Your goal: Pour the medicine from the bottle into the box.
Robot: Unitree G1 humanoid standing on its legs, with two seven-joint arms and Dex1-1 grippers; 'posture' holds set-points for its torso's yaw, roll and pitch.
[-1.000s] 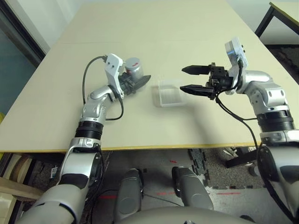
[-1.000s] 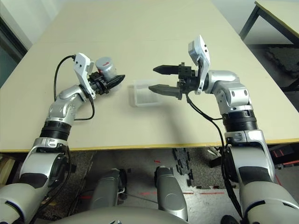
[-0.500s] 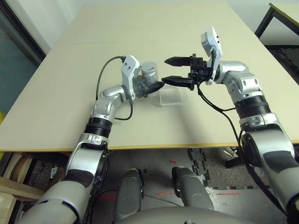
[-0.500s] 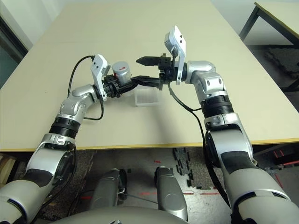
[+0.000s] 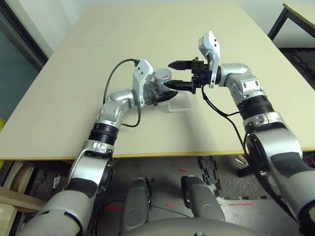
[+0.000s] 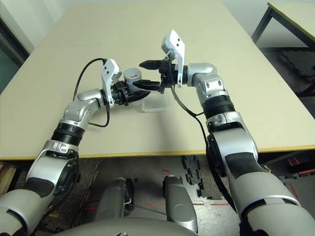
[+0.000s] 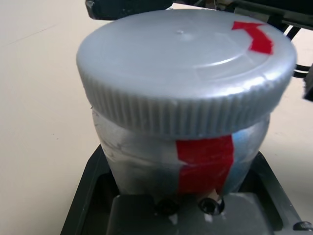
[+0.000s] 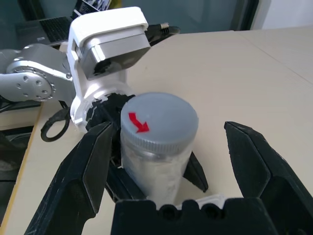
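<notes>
My right claw (image 8: 173, 147) has swung in, spread around the cap (image 8: 159, 122); my left claw (image 5: 158, 94) pinches the bottle (image 5: 161, 81) mid-frame beside the box (image 5: 180, 103). Uncapping looks next.

You can't see the medicine clearly: the bottle (image 5: 161, 81) is capped and see-through, but its contents look blurred. The left gripper (image 5: 158, 94) and the bottle cover the left edge of the box (image 5: 180, 102). In the left wrist view, the bottle hides the left fingers almost wholly. The bench (image 5: 74, 98) runs off the far edge.
</notes>
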